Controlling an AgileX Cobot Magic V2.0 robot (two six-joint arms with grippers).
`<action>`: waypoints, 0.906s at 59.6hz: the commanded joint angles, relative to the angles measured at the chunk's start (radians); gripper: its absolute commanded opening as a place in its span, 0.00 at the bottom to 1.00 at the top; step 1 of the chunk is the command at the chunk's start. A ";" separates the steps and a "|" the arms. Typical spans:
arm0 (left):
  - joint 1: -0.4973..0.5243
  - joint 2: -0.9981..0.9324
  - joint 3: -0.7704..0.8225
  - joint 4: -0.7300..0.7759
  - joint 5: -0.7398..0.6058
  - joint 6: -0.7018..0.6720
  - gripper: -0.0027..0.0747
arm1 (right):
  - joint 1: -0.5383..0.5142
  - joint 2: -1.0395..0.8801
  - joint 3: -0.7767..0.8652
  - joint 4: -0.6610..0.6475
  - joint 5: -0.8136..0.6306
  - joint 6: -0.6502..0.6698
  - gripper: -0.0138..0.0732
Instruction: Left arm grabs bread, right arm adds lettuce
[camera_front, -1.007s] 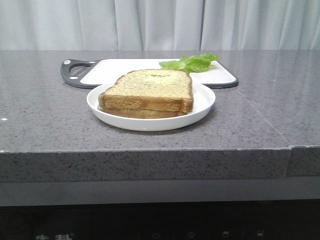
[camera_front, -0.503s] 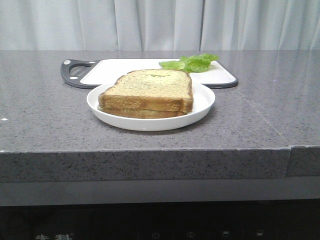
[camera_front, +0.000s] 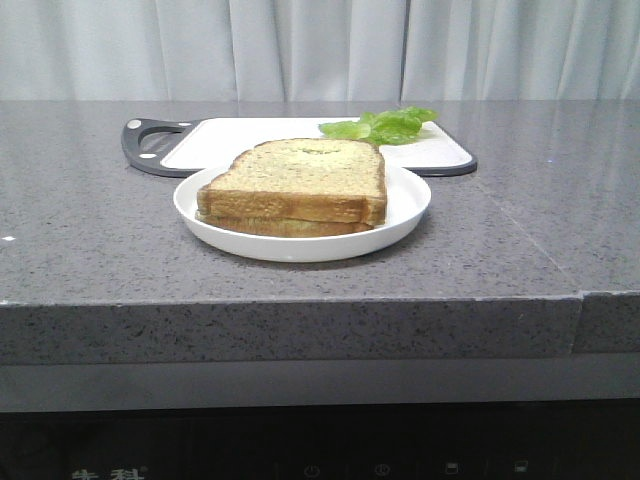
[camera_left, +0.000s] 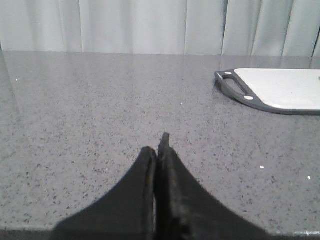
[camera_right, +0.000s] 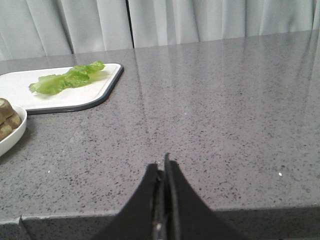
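Note:
Two slices of bread (camera_front: 300, 180) lie stacked on a white plate (camera_front: 405, 205) in the middle of the counter; their edge (camera_right: 7, 117) shows at the side of the right wrist view. The green lettuce (camera_front: 385, 125) (camera_right: 67, 78) rests on the far right part of a white cutting board (camera_front: 240, 142) behind the plate. My left gripper (camera_left: 157, 150) is shut and empty, low over bare counter, well away from the board's handle (camera_left: 235, 87). My right gripper (camera_right: 162, 167) is shut and empty near the counter's front edge. Neither arm shows in the front view.
The cutting board (camera_right: 75, 97) has a dark rim and a dark handle (camera_front: 150, 145) at its left end. The grey speckled counter (camera_front: 520, 200) drops off at a front edge (camera_front: 300, 300). A pale curtain (camera_front: 320, 50) hangs behind.

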 joint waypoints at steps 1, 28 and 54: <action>-0.002 -0.017 0.006 -0.006 -0.144 -0.009 0.01 | -0.005 -0.023 -0.004 -0.013 -0.086 -0.007 0.09; -0.003 0.290 -0.408 -0.008 0.132 -0.009 0.01 | -0.005 0.183 -0.421 -0.037 0.200 -0.007 0.09; -0.003 0.554 -0.543 -0.008 0.129 -0.009 0.18 | -0.005 0.364 -0.536 -0.062 0.197 -0.007 0.28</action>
